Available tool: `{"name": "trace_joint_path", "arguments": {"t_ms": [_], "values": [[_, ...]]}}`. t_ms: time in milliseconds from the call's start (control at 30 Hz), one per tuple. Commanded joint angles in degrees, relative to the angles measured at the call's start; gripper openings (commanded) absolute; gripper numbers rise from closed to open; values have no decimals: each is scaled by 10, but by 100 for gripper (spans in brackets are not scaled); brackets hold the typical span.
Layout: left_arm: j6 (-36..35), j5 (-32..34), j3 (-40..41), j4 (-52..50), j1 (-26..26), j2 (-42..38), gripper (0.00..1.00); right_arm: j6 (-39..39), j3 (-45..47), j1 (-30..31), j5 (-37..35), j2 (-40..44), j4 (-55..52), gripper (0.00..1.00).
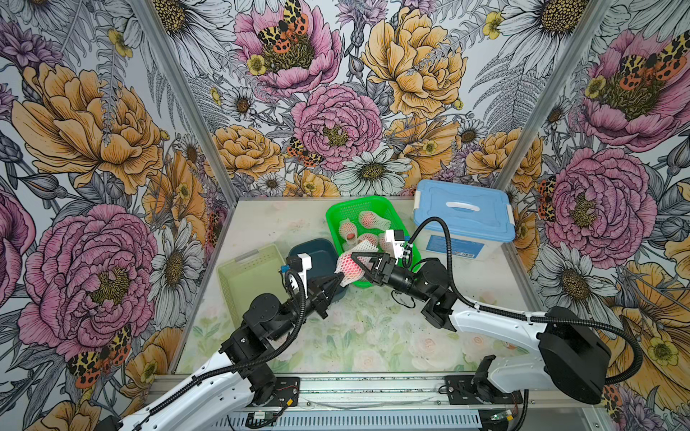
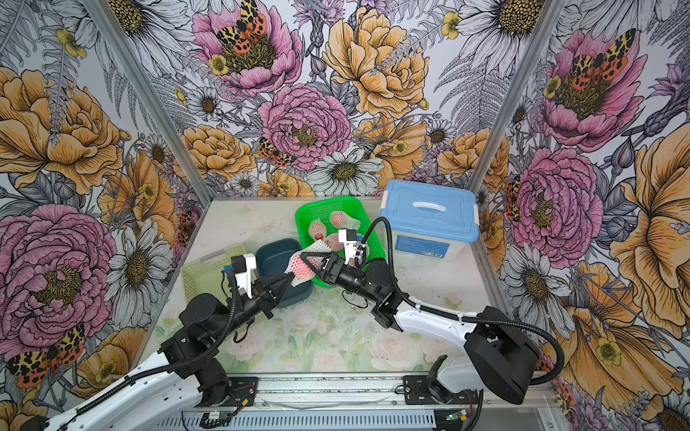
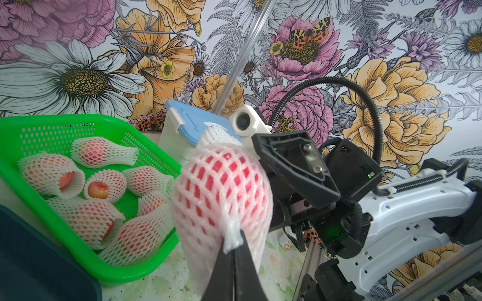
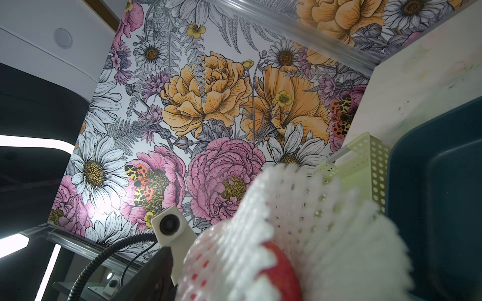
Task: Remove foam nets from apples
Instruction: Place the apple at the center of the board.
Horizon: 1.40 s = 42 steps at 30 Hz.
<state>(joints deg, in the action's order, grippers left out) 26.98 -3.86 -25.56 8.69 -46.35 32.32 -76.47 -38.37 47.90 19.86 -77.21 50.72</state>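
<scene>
One apple (image 3: 221, 182), red under a white foam net (image 3: 198, 216), hangs above the table between my two grippers. My right gripper (image 1: 354, 266) is open around the netted apple from its far side, with one black finger (image 3: 287, 161) against it. My left gripper (image 3: 234, 242) is shut on a pinch of the net's loose edge. In the right wrist view bare red apple (image 4: 279, 268) shows at the net's (image 4: 313, 208) open mouth. Several more netted apples (image 1: 371, 220) lie in the green mesh basket (image 1: 330, 218), also seen in the left wrist view (image 3: 101, 151).
A dark blue tub (image 1: 321, 257) sits just below and left of the held apple. A pale green perforated bin (image 1: 250, 276) stands to its left. A white box with a blue lid (image 1: 463, 212) stands at the back right, beside the green basket.
</scene>
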Motion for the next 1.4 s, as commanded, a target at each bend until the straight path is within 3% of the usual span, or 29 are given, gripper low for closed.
{"name": "trace_joint_path", "arguments": {"t_ms": [0,133,167,300,367,500,600,733,933,1100,1367], "values": [[-8,-7,-8,-9,-4,14,0,10,-7,4,10,20,42,73],[-8,-17,-12,-10,-4,24,0,21,-5,4,8,25,40,69],[-8,-19,-13,-10,-4,27,5,24,-3,3,7,27,37,69],[-5,-20,-16,-12,-4,31,47,49,2,-2,3,41,-2,62],[-4,-17,-18,-17,-4,28,63,70,6,-3,-3,53,-34,59],[-7,0,-20,-36,-4,18,83,109,21,-5,-17,75,-94,53],[-9,8,-22,-46,-2,11,92,130,34,-6,-23,86,-120,48],[-14,4,-28,-60,0,8,99,148,67,-8,-40,101,-124,45],[-17,3,-32,-71,2,9,99,240,123,2,-59,137,-181,39],[-16,-6,-31,-64,4,22,99,303,187,14,-120,169,-232,35],[0,-28,-27,-53,-6,61,99,303,247,18,-169,188,-233,24]]}}
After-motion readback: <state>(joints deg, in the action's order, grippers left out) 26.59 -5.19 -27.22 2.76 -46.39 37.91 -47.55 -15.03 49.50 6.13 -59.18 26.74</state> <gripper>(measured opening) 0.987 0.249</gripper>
